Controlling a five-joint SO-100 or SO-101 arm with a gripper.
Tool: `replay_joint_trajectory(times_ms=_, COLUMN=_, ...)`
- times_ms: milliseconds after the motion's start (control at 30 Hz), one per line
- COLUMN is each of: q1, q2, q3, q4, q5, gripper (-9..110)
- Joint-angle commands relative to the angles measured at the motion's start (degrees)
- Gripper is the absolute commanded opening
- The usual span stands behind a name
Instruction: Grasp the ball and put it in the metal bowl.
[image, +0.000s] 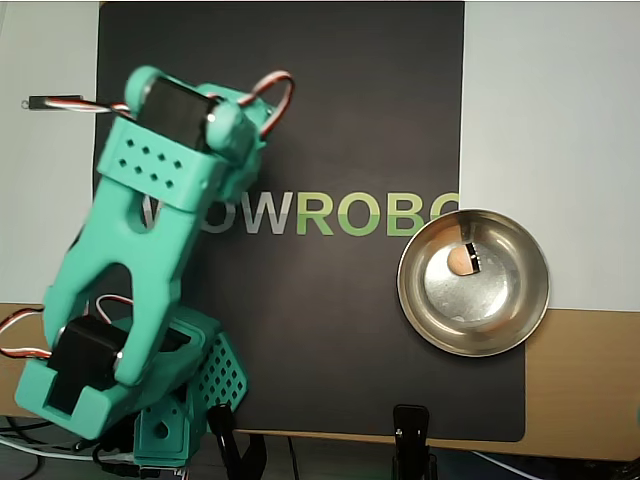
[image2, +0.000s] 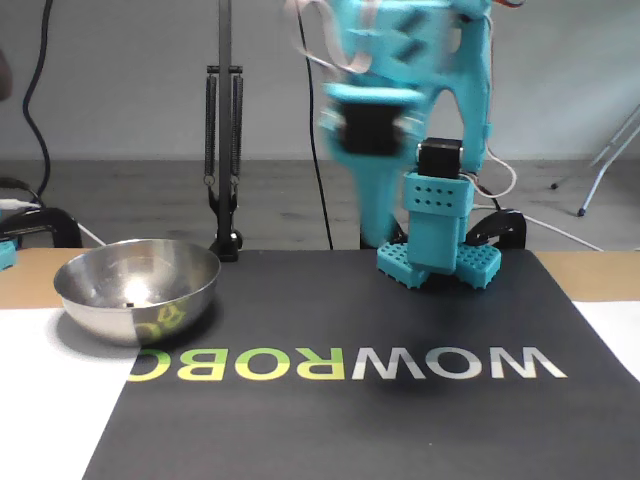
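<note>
In the overhead view the teal arm (image: 140, 260) fills the left side, reaching out from its base (image: 185, 400) at about seven o'clock on the black mat (image: 330, 340); it is still moving, well apart from the bowl. Its gripper cannot be made out in either view, and the fixed view blurs the upper arm, so I cannot tell whether the fingers are spread or pressed together. Further right, at about three o'clock on the mat's edge, sits the metal bowl (image: 520, 300). The ball (image: 460, 261) lies inside it, up toward eleven o'clock of the bowl's floor, so the task appears done.
</note>
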Motion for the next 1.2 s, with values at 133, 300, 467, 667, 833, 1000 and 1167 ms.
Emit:
replay_joint_trajectory(times_ms=133, q1=-8.1, q2=2.0, q3=0.3, q4=0.3, q5=0.3, gripper=0)
replay_joint_trajectory(times_ms=300, q1=-12.9, q2=1.9, q3=0.3, q4=0.3, q5=0.3, gripper=0)
replay_joint_trajectory(times_ms=467, q1=-16.9, q2=1.9, q3=0.3, q4=0.3, q5=0.4, gripper=0)
replay_joint_trajectory(times_ms=667, q1=-20.3, q2=1.9, q3=0.3, q4=-0.4, q5=4.5, gripper=0)
replay_joint_trajectory(times_ms=833, q1=-23.2, q2=2.2, q3=0.3, q4=-0.4, q5=7.0, gripper=0)
replay_joint_trajectory(times_ms=1000, q1=-23.8, q2=2.9, q3=0.3, q4=-0.5, q5=10.8, gripper=0)
replay_joint_trajectory(times_ms=1167, q1=-23.1, q2=5.4, q3=1.2, q4=-3.5, q5=13.4, gripper=0)
